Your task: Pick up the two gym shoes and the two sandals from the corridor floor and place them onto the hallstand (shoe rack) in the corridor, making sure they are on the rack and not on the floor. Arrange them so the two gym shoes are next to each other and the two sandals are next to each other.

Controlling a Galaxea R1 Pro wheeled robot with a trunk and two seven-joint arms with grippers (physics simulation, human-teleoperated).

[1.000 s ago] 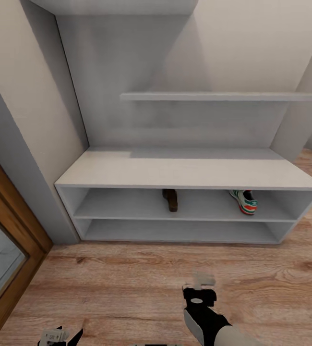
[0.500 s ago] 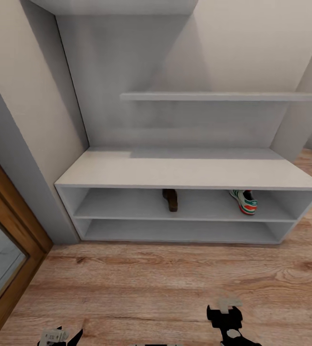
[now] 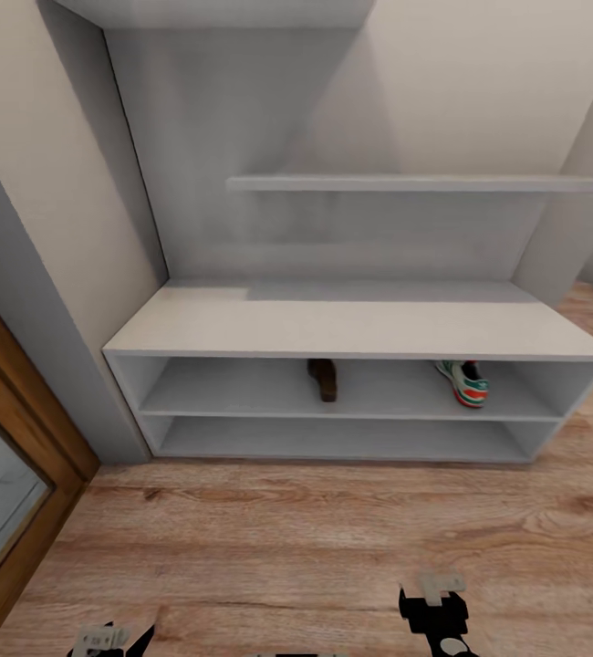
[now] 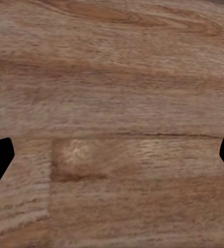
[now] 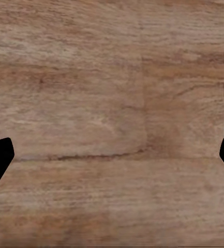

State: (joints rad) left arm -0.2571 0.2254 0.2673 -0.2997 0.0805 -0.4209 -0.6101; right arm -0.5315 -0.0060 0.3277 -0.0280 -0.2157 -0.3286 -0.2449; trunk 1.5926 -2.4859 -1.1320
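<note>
rack (image 3: 360,328) upper shelf: we see sandal (image 3: 324,379), sneaker (image 3: 465,383) well apart | both grippers (image 4: 112,160) (image 5: 112,160) spread wide over floor (image 3: 287,547)

Left gripper (image 3: 114,636) and right gripper (image 3: 433,598) hang low, jaws spread wide; both empty.

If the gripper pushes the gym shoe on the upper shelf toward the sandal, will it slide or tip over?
The gym shoe sits flat on its sole on the hallstand, so it would probably slide rather than tip. It looks small and low, likely light; an off-centre push may turn it. The shelf surface looks smooth, so little resistance seems likely. The sandal lies well apart from it.
</note>
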